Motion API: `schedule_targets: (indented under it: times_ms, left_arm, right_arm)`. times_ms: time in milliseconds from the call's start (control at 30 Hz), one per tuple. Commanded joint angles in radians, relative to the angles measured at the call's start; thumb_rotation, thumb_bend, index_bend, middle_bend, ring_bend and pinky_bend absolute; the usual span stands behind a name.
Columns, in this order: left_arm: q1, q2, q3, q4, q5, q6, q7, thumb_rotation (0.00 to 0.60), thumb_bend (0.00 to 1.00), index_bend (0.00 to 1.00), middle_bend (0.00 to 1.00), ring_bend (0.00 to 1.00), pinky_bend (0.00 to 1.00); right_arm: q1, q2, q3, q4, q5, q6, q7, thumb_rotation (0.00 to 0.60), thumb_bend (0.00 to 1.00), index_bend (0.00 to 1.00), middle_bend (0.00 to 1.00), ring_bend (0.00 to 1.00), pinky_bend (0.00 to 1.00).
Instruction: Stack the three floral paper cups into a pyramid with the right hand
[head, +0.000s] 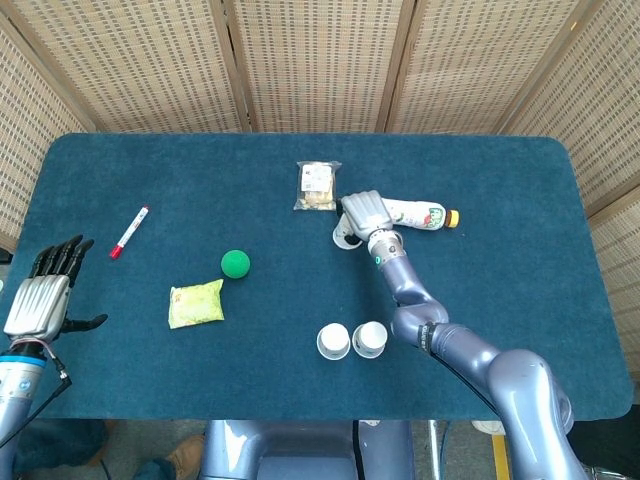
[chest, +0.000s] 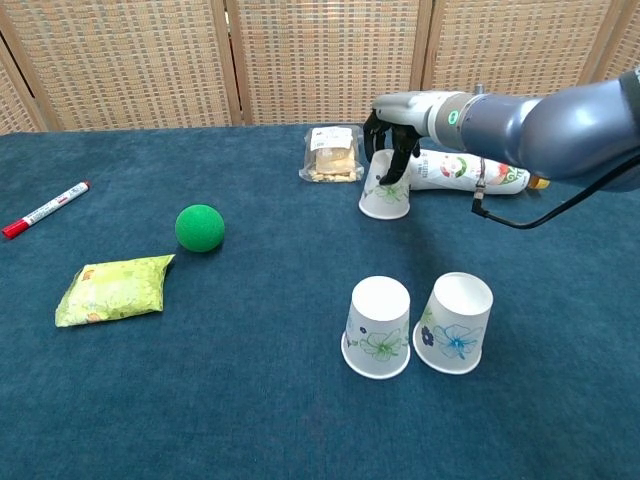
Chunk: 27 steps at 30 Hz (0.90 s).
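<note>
Three upside-down white floral paper cups stand on the blue table. Two of them, the left cup (chest: 377, 328) and the right cup (chest: 456, 323), sit side by side near the front edge, and the right one stands upright. In the head view they show as left cup (head: 333, 341) and right cup (head: 370, 339). The third cup (chest: 385, 196) (head: 346, 238) stands farther back, and my right hand (chest: 393, 148) (head: 362, 212) covers its top with fingers curled down around it. My left hand (head: 44, 296) hangs off the table's left edge, fingers apart and holding nothing.
A lying bottle (chest: 470, 170) (head: 412, 213) is just right of the held cup and a clear snack pack (chest: 334, 155) just left of it. A green ball (chest: 200, 227), a yellow-green packet (chest: 115, 289) and a red marker (chest: 45, 208) lie on the left half.
</note>
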Motion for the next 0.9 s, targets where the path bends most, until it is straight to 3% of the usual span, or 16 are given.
schedule_targets:
  times_ms: [33, 100, 267, 400, 433, 533, 700, 900]
  left_arm:
    - [0.001, 0.0, 0.0, -0.003, 0.002, -0.004, 0.002, 0.6, 0.0, 0.0, 0.0, 0.0, 0.0]
    - [0.001, 0.0, 0.0, -0.005, 0.004, -0.006, 0.002, 0.6, 0.0, 0.0, 0.0, 0.0, 0.0]
    - [0.003, 0.004, 0.0, -0.008, 0.01, -0.014, -0.004, 0.6, 0.0, 0.0, 0.0, 0.0, 0.0]
    - [0.004, 0.009, 0.005, -0.014, 0.028, -0.019, -0.01, 0.6, 0.0, 0.0, 0.0, 0.0, 0.0]
    - [0.005, 0.011, 0.008, -0.017, 0.036, -0.021, -0.012, 0.6, 0.0, 0.0, 0.0, 0.0, 0.0]
    - [0.009, 0.018, 0.011, -0.025, 0.046, -0.022, -0.019, 0.6, 0.0, 0.0, 0.0, 0.0, 0.0]
    - [0.019, 0.034, 0.018, -0.049, 0.078, -0.01, -0.026, 0.6, 0.0, 0.0, 0.0, 0.0, 0.0]
    - [0.028, 0.062, 0.027, -0.073, 0.107, -0.003, -0.029, 0.6, 0.0, 0.0, 0.0, 0.0, 0.0]
  right_arm:
    - [-0.008, 0.013, 0.011, -0.022, -0.01, 0.009, 0.022, 0.6, 0.44, 0.54, 0.55, 0.51, 0.59]
    - [-0.018, 0.032, 0.017, -0.054, -0.023, 0.024, 0.037, 0.6, 0.44, 0.54, 0.55, 0.51, 0.59]
    - [-0.064, 0.153, 0.026, -0.258, -0.076, 0.092, 0.063, 0.6, 0.45, 0.54, 0.55, 0.51, 0.59]
    - [-0.102, 0.279, 0.027, -0.473, -0.102, 0.146, 0.043, 0.6, 0.45, 0.54, 0.55, 0.51, 0.59]
    - [-0.12, 0.34, 0.027, -0.578, -0.126, 0.178, 0.027, 0.6, 0.45, 0.54, 0.55, 0.51, 0.59]
    - [-0.169, 0.481, 0.004, -0.808, -0.137, 0.222, -0.028, 0.6, 0.45, 0.54, 0.55, 0.51, 0.59]
    - [-0.228, 0.635, -0.044, -1.062, -0.141, 0.277, -0.097, 0.6, 0.48, 0.54, 0.55, 0.51, 0.59]
    - [-0.285, 0.729, -0.103, -1.229, -0.215, 0.32, -0.126, 0.6, 0.49, 0.54, 0.55, 0.51, 0.59]
